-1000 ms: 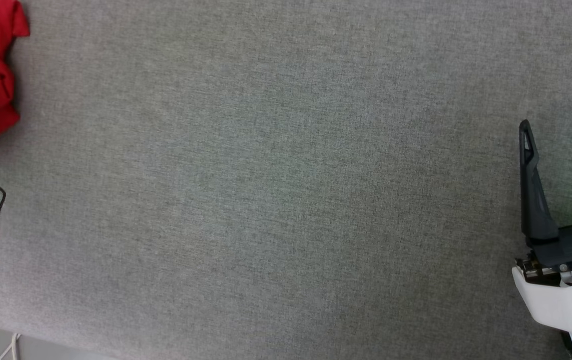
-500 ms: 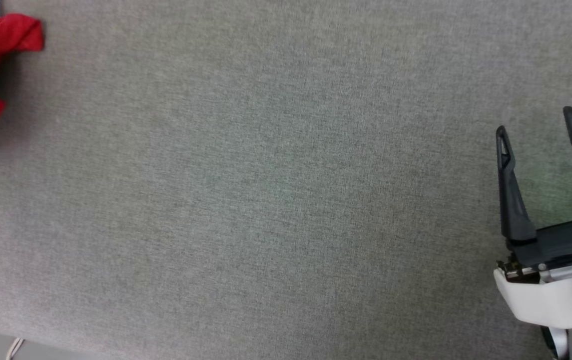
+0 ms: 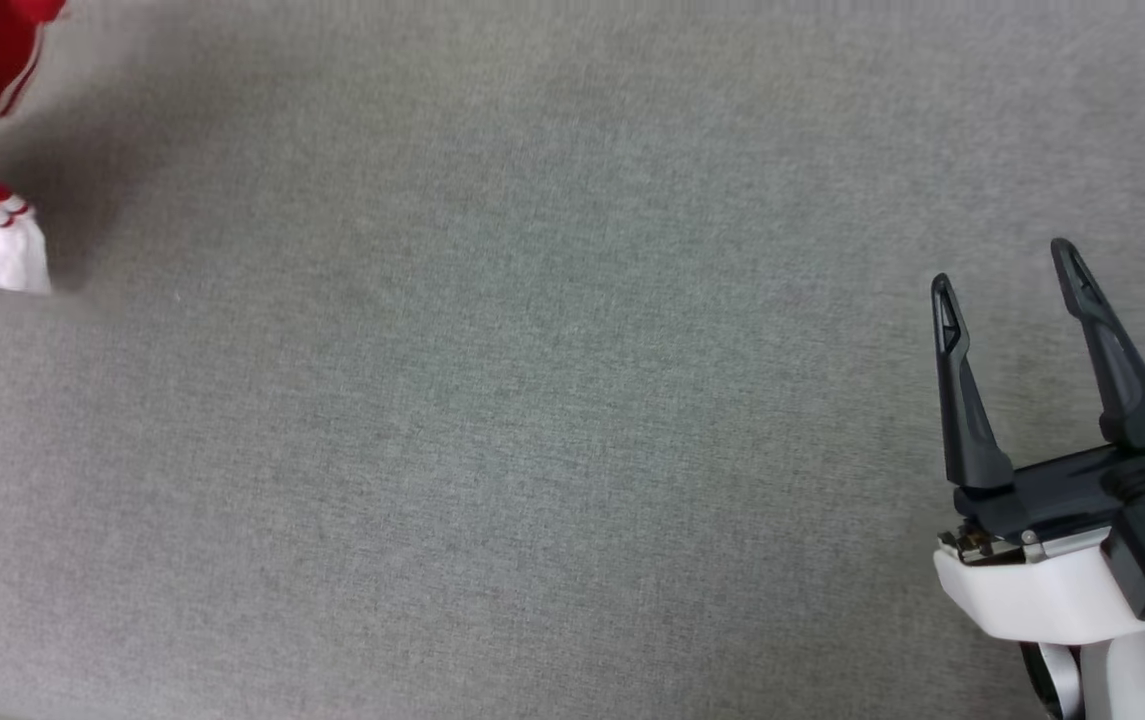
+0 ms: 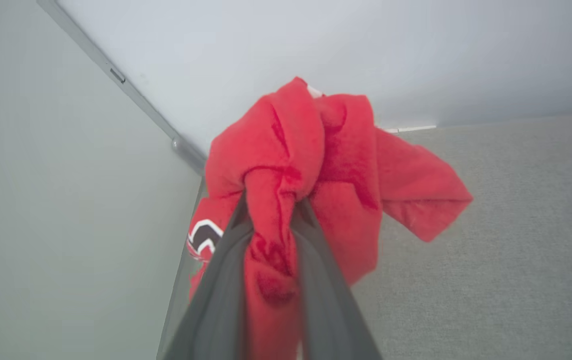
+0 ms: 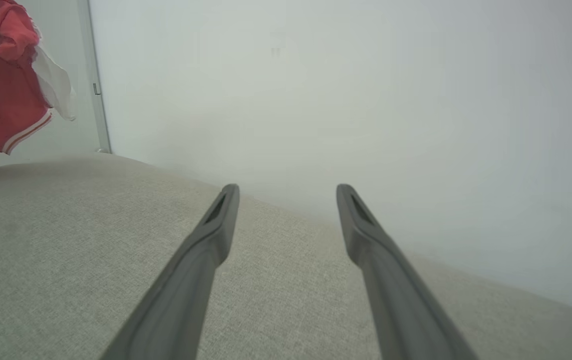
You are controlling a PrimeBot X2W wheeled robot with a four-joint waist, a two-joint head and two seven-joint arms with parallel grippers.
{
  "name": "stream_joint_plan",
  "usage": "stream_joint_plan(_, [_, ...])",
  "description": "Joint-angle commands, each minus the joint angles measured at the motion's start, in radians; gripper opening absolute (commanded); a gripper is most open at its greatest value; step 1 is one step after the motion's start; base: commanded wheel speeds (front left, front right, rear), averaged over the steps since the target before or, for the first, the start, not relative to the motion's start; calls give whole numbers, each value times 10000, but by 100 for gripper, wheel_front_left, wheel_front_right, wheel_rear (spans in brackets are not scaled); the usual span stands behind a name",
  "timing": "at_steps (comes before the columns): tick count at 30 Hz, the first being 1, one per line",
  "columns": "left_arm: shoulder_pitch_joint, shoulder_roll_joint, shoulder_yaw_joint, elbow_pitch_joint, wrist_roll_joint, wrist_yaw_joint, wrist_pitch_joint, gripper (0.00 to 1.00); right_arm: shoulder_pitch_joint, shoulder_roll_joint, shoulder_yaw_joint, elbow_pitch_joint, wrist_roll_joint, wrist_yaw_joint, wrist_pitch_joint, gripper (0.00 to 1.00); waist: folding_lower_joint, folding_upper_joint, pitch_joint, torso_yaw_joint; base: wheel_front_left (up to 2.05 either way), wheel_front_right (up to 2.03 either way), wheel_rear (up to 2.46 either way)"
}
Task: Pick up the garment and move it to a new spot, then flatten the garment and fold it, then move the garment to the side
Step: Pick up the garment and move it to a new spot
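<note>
Red jersey shirt with white sleeves point(image 4: 335, 165), soft and light, flops past the tips. The left gripper point(image 4: 273, 200) pinches a wad; the right gripper point(image 3: 1002, 268) is spread, empty. I'd grab a hem.

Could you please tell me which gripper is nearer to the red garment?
Left. The left gripper is shut on the garment, red cloth bunched between its fingers; the right gripper stands open above the grey surface, far to the garment's right.

We log garment point(image 4: 335, 150): red, white sleeve, striped trim, black white-edged lettering | worktop point(image 3: 532, 400): grey weave | right end effector point(image 3: 1002, 263): black, green light
</note>
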Motion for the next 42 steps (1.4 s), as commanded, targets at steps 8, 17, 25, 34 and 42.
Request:
stream_joint_plan(8, [-1228,-455,-864,-1511,669,27,272,0,217,158,64,246,277,-7,-24,100,1,0,-970,-749,0,0,0])
stream_joint_plan(17, [-2074,-1661,-1783,-2816,1182,30,603,0,295,169,96,459,871,-5,-24,100,1,0,-1556,-1946,0,0,0])
stream_joint_plan(25, [-1663,-2797,-2852,-3586,1362,29,528,0,449,172,8,581,1096,-7,-24,100,1,0,-1737,-3003,0,0,0])
stream_joint_plan(34, [220,-4238,-4525,-3282,1364,28,43,0,481,173,-200,687,1241,-7,-24,100,1,0,-1495,-3524,0,0,0])
stream_joint_plan(42, [2351,-5307,-6131,-1858,1471,28,-740,0,308,172,-353,818,1251,-7,-24,100,1,0,-1207,-3616,0,0,0])
